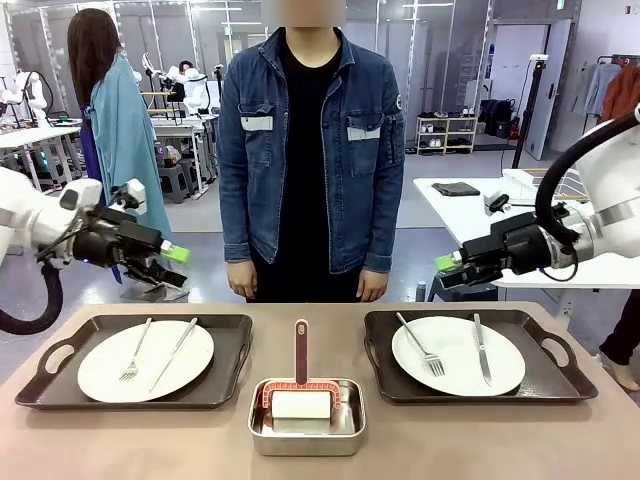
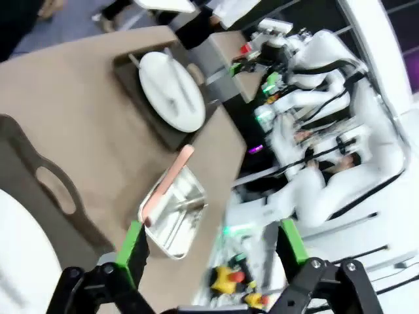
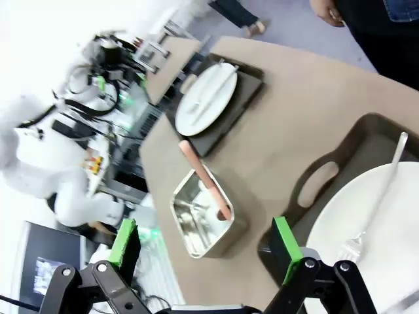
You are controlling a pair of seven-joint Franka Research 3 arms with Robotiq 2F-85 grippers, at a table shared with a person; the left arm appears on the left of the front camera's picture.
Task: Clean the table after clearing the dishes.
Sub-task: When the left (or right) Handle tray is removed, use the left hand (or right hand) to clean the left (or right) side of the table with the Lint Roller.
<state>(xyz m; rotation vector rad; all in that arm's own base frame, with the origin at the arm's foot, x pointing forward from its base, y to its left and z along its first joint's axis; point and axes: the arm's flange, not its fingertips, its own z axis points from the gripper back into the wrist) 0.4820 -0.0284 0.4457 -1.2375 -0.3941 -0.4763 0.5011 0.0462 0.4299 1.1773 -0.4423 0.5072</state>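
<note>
Fingers are spread wide on the left gripper (image 1: 172, 260) and the right gripper (image 1: 448, 268), both empty, hanging over the table (image 1: 120, 440) near its far outer corners. The dishes aren't cleared yet: the left plate (image 1: 146, 360) and right plate (image 1: 458, 355) each sit on a tray (image 1: 60, 385), with cutlery pointing roughly at the far edge. The trays run long-ways side to side with handle cut-outs at the short ends, probably the grab spots. The steel pan (image 1: 307, 425) sits between them, its brush handle (image 1: 301, 350) aimed at the person (image 1: 310, 150).
</note>
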